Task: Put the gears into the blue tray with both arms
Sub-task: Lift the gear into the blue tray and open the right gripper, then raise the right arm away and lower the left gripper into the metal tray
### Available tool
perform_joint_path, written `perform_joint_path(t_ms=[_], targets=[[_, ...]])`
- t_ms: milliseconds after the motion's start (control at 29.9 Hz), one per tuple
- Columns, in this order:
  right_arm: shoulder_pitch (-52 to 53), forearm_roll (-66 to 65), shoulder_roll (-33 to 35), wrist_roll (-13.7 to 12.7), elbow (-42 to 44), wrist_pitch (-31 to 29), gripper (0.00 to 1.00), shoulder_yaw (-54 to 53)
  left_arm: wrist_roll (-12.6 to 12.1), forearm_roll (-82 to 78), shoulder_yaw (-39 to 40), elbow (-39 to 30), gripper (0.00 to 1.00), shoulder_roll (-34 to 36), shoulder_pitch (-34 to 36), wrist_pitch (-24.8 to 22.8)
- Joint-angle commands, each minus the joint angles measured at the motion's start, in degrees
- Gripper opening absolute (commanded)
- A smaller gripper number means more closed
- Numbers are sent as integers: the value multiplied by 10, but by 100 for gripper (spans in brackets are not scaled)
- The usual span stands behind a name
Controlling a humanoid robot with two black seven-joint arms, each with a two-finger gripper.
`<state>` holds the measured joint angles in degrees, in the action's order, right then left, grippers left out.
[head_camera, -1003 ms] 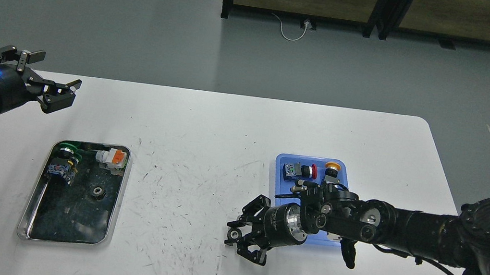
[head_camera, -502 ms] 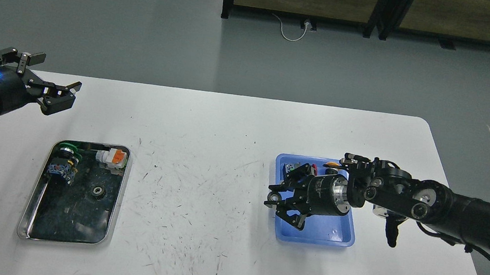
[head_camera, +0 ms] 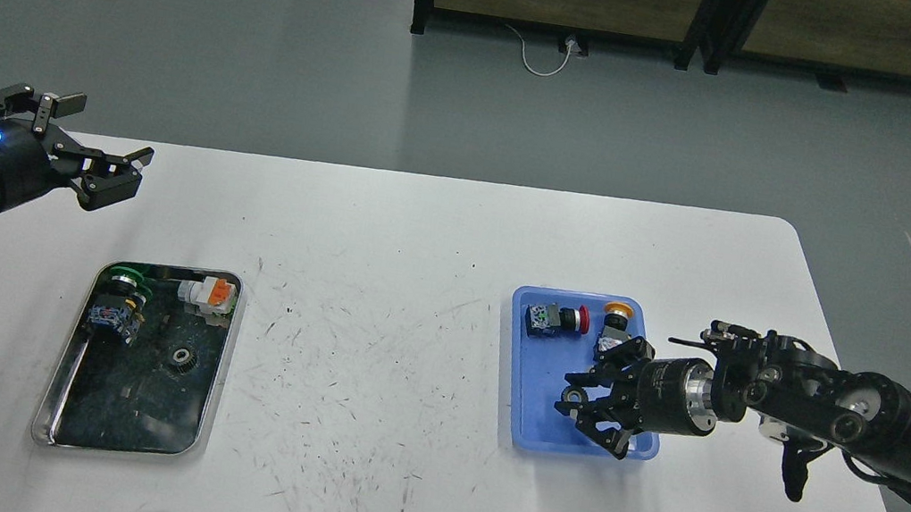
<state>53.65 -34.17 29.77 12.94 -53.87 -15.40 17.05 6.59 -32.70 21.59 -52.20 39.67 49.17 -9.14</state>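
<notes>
The blue tray [head_camera: 537, 420] lies on the white table at centre right. My right gripper [head_camera: 582, 394] hovers over the tray's front half, opening to let go of a small gear [head_camera: 573, 396] with a silvery centre. A second black gear [head_camera: 181, 356] lies in the steel tray [head_camera: 47, 412] at the left. Well behind that steel tray, my left gripper [head_camera: 104, 142] hangs above the table's far left corner. Its fingers are spread open and hold nothing.
Two push-button switches sit at the back of the blue tray, one red-capped [head_camera: 557, 318] and one orange-capped [head_camera: 615, 315]. The steel tray also holds a green-capped switch [head_camera: 116, 303] and a white-and-orange part [head_camera: 209, 293]. Dark cabinets stand on the floor beyond the table.
My right gripper carried the gear rightward, from the bare table left of the blue tray to above the tray's front half. The left gripper has hardly moved.
</notes>
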Motion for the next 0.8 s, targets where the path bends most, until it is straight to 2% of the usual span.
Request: perform_joint_path(t_ms=[0, 201, 468, 702, 769], targets=[[-3, 2, -3, 0, 7, 4, 64, -3, 0, 0, 1, 0, 98, 3, 0, -1], [1, 10, -1, 1, 7, 5, 79, -44, 0, 1, 2, 0, 98, 3, 0, -1], [32, 50, 6, 2, 39, 5, 85, -194, 1, 6, 4, -5, 98, 15, -2, -17], [58, 75, 10, 0, 108, 7, 86, -315, 50, 26, -11, -12, 94, 38, -15, -72], [59, 76, 9, -1, 127, 9, 86, -341, 71, 21, -13, -25, 94, 51, -23, -96]])
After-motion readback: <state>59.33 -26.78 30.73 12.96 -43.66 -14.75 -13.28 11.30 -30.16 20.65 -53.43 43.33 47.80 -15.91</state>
